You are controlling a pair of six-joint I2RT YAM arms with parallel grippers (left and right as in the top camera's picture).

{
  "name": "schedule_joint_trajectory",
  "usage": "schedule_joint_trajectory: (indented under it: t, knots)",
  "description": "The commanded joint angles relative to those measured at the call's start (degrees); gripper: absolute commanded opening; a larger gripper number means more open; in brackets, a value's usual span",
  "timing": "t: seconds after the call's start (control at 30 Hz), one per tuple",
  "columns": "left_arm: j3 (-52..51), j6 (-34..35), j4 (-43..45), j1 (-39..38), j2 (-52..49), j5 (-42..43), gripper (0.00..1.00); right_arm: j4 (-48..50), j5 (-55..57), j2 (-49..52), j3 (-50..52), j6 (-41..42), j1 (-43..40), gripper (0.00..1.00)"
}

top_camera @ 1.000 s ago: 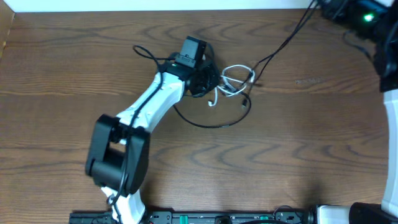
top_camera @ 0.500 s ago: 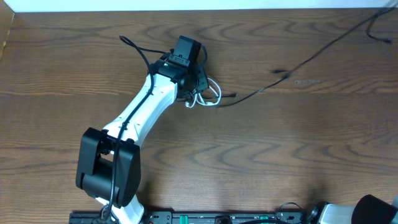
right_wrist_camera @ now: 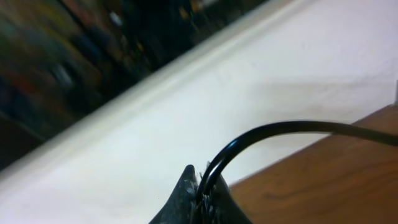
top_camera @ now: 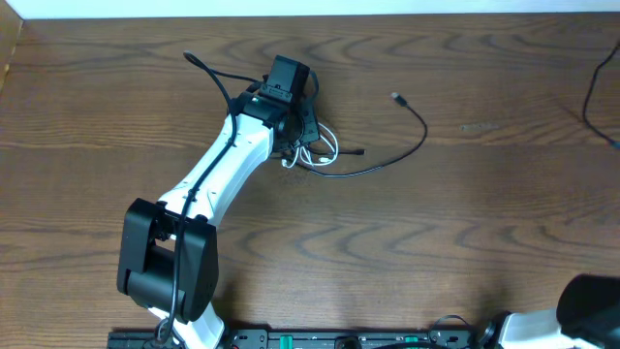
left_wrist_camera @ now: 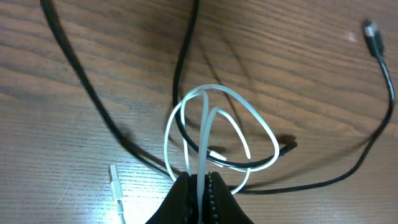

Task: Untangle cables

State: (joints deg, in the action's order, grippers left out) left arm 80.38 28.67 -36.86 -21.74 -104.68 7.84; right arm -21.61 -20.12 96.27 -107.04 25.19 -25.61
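Left gripper (left_wrist_camera: 202, 182) pinches the white cable (left_wrist_camera: 203, 134) tight to anchor it, while right gripper (right_wrist_camera: 200, 182) clamps a black cable (right_wrist_camera: 292, 124), apparently holding it clear toward 3 o'clock.

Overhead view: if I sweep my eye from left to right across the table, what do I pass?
Black cord tip → left gripper pinching the white cable → small black plug → grey plug end of a curved black cord → black cable at the right edge.
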Motion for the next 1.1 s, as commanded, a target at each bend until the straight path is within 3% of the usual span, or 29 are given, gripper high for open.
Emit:
schedule_joint_trajectory:
  t: [0.0,0.27,0.37,0.4,0.5,0.53,0.73,0.87,1.07]
  knots:
    - [0.5,-1.7,-0.3,0.3,1.4,1.6,0.07,0.6,2.6,3.6,-0.7,-12.3,0.8,0.01]
    - [0.5,-3.6,-0.5,0.3,9.8,1.8,0.07,-0.5,6.7,14.4,-0.7,-13.1,0.6,0.01]
    - [0.5,-3.7,-2.5,0.5,13.9,1.7,0.07,-0.7,8.8,21.0,-0.7,-13.1,0.5,0.08]
    - [0.5,-4.5,-3.1,0.6,15.2,1.8,0.07,-1.6,8.8,23.1,-0.7,-13.1,0.3,0.25]
    - [0.5,-5.8,-4.1,0.7,18.1,1.8,0.08,-4.5,7.9,25.8,-0.7,-11.9,0.0,0.95]
    - [0.5,-5.8,-4.1,0.7,18.9,1.8,0.08,-5.7,7.4,26.1,-0.7,-11.4,0.0,0.99]
    - [0.5,-5.9,-2.5,2.1,21.8,2.7,0.07,-11.1,2.3,24.3,-1.0,-9.8,0.4,0.99]
    - [0.5,-5.9,0.2,3.1,21.9,10.1,0.07,-18.4,-3.7,20.7,-1.0,-10.2,2.0,0.99]
    - [0.5,-5.9,5.2,3.1,19.1,23.4,0.07,-22.2,-24.7,17.1,-1.0,-13.7,7.6,0.99]
